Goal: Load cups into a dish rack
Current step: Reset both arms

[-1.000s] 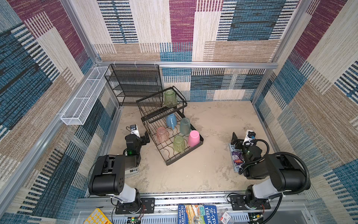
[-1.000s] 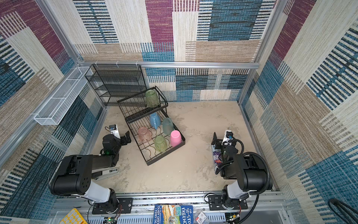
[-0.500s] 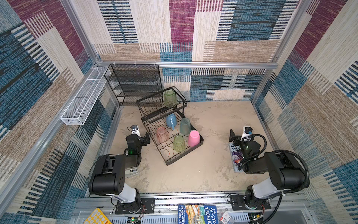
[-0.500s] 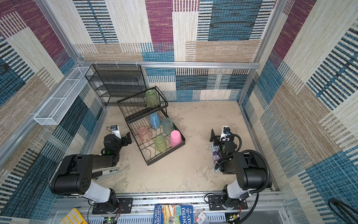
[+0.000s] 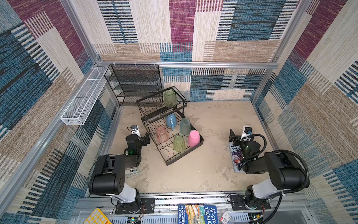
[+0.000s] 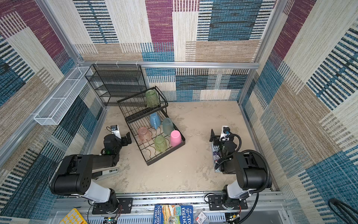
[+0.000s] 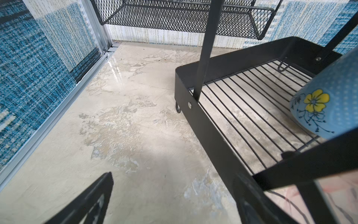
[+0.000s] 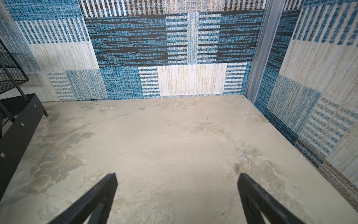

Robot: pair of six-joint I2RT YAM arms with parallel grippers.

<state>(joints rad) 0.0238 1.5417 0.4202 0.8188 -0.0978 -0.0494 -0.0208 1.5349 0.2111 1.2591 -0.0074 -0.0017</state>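
**Six cups in the rack, both pincers spread wide**

The black wire two-tier dish rack [image 5: 184,154] held one translucent green tumbler [image 5: 170,98] in its raised basket. The blue handled mug [image 5: 171,120], frosted grey-teal tumbler [image 5: 185,126], translucent pink tumbler [image 5: 162,134], second green tumbler [image 5: 178,143] and opaque pink tumbler [image 5: 193,138] stood upturned in its lower tray. The left gripper [image 7: 174,178] gaped empty just beside the rack. The right gripper [image 8: 177,175] gaped empty well apart from it.

— Where do the arms sit?
— In both top views the left arm [image 5: 108,174] is folded low at eight o'clock, the right arm [image 5: 279,170] at four.
— And the grippers?
— The left gripper [image 5: 144,138] points toward one o'clock, the right gripper [image 5: 235,134] toward twelve. Both have their jaws spread wide and hold nothing.
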